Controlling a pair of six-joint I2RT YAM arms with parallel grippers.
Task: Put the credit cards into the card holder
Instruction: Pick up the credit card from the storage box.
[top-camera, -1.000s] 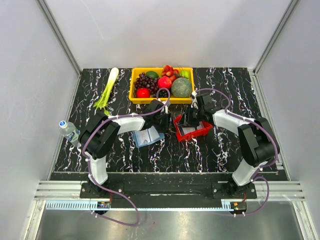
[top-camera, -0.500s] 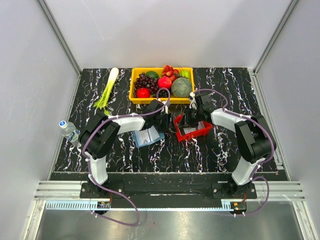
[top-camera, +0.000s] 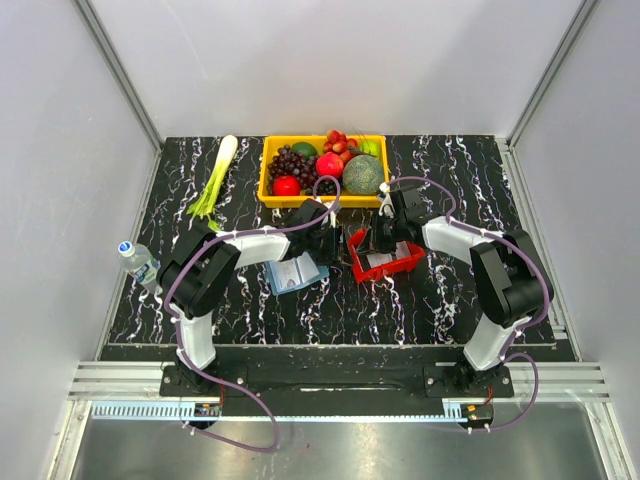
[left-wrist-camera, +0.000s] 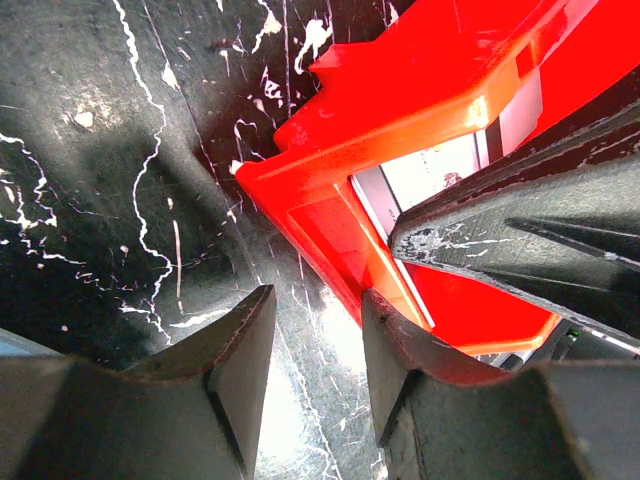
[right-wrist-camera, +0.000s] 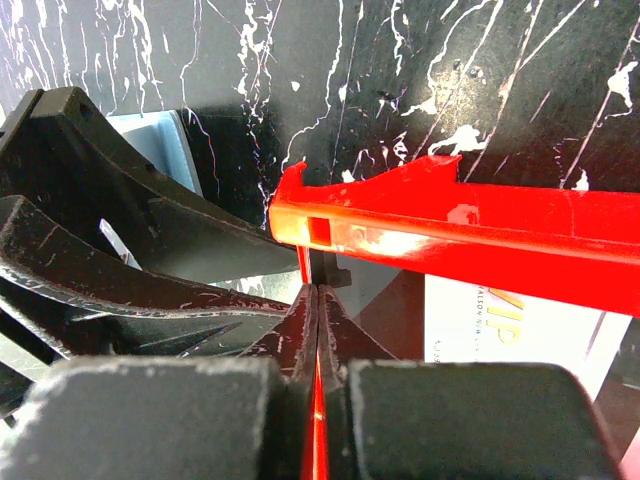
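Note:
The red tray (top-camera: 412, 263) stands mid-table with a white credit card (top-camera: 380, 262) lying in it. That card (right-wrist-camera: 500, 325) (left-wrist-camera: 430, 170) also shows in both wrist views. The blue card holder (top-camera: 297, 272) (right-wrist-camera: 165, 145) lies flat just left of the tray. My right gripper (top-camera: 381, 240) (right-wrist-camera: 317, 290) is at the tray's far left corner, shut on the thin red wall (right-wrist-camera: 450, 225). My left gripper (top-camera: 328, 240) (left-wrist-camera: 318, 300) stands open beside the tray's corner (left-wrist-camera: 400, 90), only bare table between its fingers.
A yellow basket (top-camera: 265, 172) of fruit stands at the back, close behind both grippers. A leek (top-camera: 215, 178) lies at the back left. A water bottle (top-camera: 137, 260) stands at the table's left edge.
My right gripper has closed from half open onto the tray's wall. The left arm, tray and card holder have stayed put.

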